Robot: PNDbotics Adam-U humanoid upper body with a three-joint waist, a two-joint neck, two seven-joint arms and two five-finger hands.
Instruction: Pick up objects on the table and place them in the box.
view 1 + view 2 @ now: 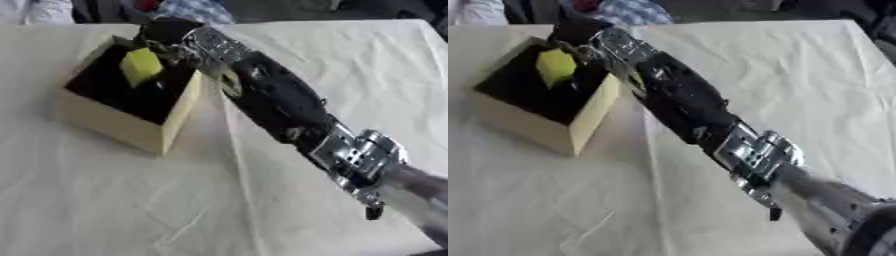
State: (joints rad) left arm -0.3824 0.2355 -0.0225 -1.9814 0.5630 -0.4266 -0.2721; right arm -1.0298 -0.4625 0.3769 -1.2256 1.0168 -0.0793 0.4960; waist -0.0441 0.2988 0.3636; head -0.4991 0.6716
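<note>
The right arm (289,110) is coming in from the lower right corner and stretching diagonally across the desk (131,200), which is lying under a creased off-white cloth. Nearest the camera, the arm's silver joint is showing, then its black forearm, then a second silver section at the wrist. Farther on, an open tan box (131,117) with a dark inside is sitting on the desk at the left, turned so one corner is pointing toward the camera. The right robot hand (171,37) is reaching over the box's far right corner, and a yellow block (140,66) is showing just below it, above the dark inside of the box. The robot hand is blurred and dark, so whether its fingers are spread or pinching the block cannot be told, nor whether the block is touching the box floor. At the far edge, beyond the desk, bits of clothing are showing.
</note>
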